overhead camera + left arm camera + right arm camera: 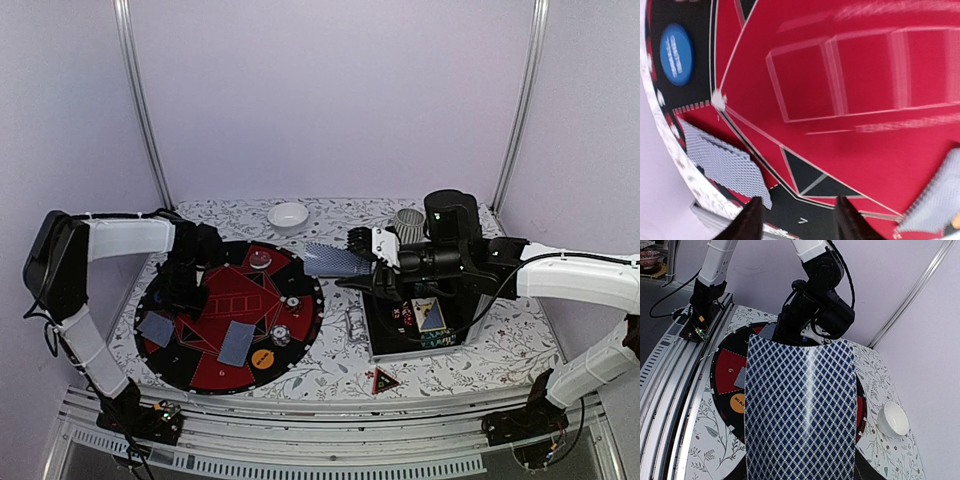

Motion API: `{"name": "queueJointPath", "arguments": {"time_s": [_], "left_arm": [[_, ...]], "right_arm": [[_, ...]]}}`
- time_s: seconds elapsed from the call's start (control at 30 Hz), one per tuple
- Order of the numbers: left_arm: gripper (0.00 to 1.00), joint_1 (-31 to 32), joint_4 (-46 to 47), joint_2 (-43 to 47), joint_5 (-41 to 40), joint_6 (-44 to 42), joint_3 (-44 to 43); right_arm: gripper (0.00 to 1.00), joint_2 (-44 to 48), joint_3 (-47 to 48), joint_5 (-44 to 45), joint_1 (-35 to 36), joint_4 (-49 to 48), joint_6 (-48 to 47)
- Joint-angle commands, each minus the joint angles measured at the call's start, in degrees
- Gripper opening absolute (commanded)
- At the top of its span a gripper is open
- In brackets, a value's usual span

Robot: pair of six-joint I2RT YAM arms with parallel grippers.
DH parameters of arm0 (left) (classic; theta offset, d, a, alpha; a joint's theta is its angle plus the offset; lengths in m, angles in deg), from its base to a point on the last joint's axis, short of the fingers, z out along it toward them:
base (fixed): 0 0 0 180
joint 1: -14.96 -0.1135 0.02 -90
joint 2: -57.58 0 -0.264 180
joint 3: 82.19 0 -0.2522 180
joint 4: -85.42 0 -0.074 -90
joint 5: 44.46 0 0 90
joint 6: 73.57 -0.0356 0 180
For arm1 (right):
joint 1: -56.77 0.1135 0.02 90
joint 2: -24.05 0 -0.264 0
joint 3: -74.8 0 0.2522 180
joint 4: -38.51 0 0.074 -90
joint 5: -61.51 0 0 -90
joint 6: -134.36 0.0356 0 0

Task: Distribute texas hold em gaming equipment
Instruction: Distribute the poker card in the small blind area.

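A grey-blue patterned-back card (802,410) was pinched at its right end by the right gripper (366,262), whose jaws were closed on it. It hung back side up over the right edge of the round red-and-black mat (300,330). On the mat's near-left part lay a second card (238,343) and a third card (157,328), with an orange disc (737,402) just right of them. The left gripper (800,220) hovered low over the mat's left half, fingers spread and empty. To place the held card well, the right arm would probably need to carry it flat over a seat with no card, lower it close to the surface, then release, keeping wide of the left arm. The orange disc read "BIG BL…", and a red segment carried a "6". The white lettering on the blue disc (677,54) was too blurred to read.
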Motion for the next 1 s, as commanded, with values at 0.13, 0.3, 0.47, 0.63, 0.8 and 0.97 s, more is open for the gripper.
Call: {"name": "queueJointPath", "arguments": {"time_s": [0.13,0.3,0.47,0.63,0.8,0.97], "left_arm": [[0.69,4.25,0.14,8.32,6.69,-1.01,-10.08],[0.7,7.88,5.22,14.16,13.1,-1.76,-12.97],[0.7,9.62,23.22,25.47,33.97,0.24,-7.74],[0.97,9.79,48.58,35.13,49.74,10.88,4.96],[0.98,12.18,61.77,37.35,53.24,16.16,11.77],[0.98,14.83,66.62,35.13,54.19,16.17,13.42]], "right_arm": [[0.43,-0.5,1.69,0.04,0.04,0.31,0.63],[0.43,-1.46,2.29,-0.74,0.0,-0.1,0.89],[0.43,-2.87,2.66,-1.32,0.3,-1.41,1.72],[0.43,-4.41,3.81,-1.48,0.71,-2.43,2.11],[0.43,-6.51,5.74,-1.16,1.34,-2.47,2.31],[0.42,-8.31,7.69,-0.96,2.23,-2.46,2.6]]}}
